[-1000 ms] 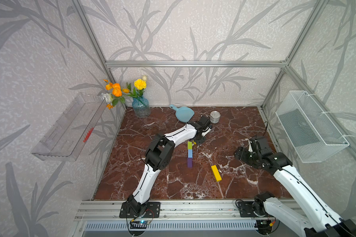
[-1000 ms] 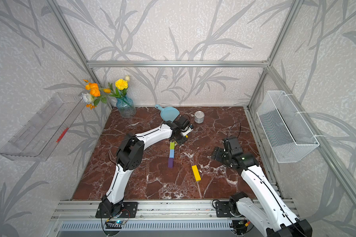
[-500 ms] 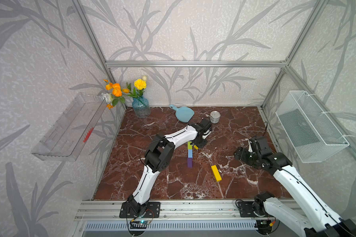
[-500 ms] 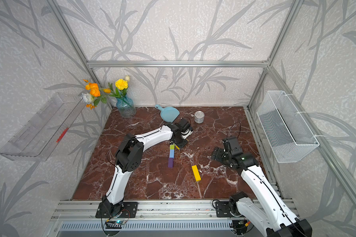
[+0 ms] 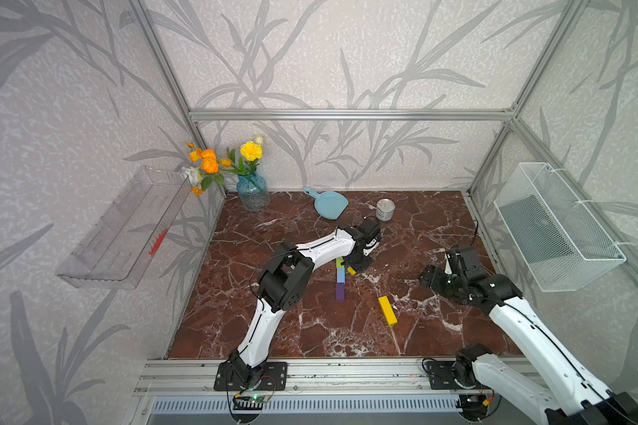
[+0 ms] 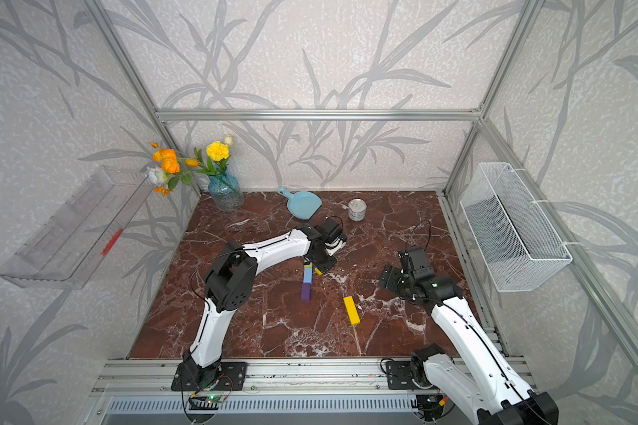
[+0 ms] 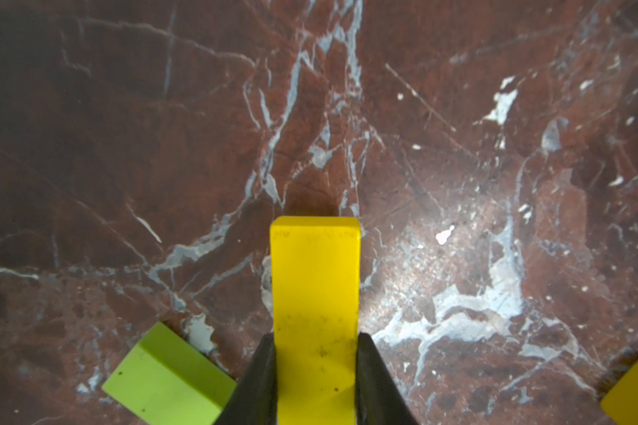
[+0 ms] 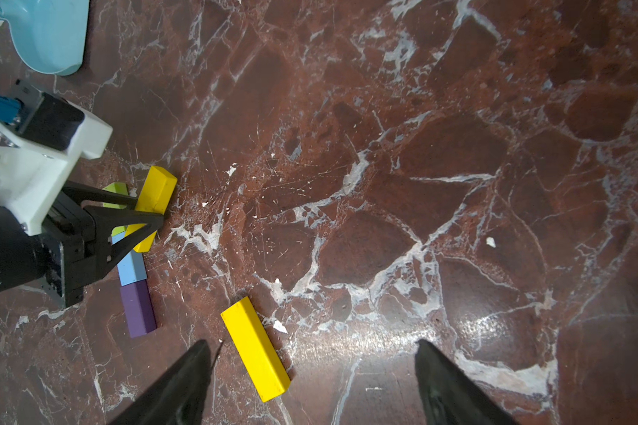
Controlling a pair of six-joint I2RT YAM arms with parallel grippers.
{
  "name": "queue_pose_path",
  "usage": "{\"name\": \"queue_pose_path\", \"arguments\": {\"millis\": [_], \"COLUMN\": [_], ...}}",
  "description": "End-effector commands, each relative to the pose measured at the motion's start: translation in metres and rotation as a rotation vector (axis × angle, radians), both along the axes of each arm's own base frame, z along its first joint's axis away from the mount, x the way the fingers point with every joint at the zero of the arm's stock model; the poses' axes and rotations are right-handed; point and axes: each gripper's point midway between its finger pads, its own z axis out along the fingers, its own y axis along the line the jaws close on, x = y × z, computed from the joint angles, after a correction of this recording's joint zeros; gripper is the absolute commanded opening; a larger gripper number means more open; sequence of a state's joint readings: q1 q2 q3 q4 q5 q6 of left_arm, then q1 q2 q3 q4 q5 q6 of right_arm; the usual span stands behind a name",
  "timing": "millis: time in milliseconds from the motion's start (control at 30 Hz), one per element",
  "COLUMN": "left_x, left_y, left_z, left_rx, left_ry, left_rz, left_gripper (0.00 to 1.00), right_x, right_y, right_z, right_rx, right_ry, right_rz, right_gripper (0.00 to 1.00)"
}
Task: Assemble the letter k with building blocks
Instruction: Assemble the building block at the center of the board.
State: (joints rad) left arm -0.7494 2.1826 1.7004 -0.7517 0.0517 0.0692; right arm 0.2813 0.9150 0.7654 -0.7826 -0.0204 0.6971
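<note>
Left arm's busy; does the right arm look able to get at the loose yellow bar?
Probably yes: the loose yellow bar lies alone on bare tabletop, close to the open right claw, with nothing between them.

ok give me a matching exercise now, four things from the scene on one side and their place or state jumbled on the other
Things
1. left hand
2. right hand
3. purple block
4. loose yellow bar

Place or state
a. lies alone, touching no other block
b. open, holding nothing
c. shut on the held yellow bar
d. end to end with the light blue block

Pairs: 1-c, 2-b, 3-d, 4-a
</note>
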Motion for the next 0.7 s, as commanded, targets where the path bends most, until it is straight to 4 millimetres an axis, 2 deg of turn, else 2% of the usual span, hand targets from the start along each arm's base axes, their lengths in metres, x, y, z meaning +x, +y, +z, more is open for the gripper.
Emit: {"name": "queue_pose_path", "arguments": {"millis": [0,667], "left_x": [-0.002,-0.005], "left_y": [0.003,0.005], "left_z": [0.019,0.006], "left_rx": [0.004,0.013], "left_ry": [-0.033,0.005], "left_rz": [-0.035,-0.079], "left_gripper": [0.29,0.29], "right_x": [-0.002,-0.004], "right_y": [0.0,-0.002], "right_z": [-0.001,-0.002], "right_rx": [0.002,-0.003], "right_ry": [-0.003,-0.001], "right_rz": [-0.007,-0.014], "right_gripper": [0.86,0.86]}}
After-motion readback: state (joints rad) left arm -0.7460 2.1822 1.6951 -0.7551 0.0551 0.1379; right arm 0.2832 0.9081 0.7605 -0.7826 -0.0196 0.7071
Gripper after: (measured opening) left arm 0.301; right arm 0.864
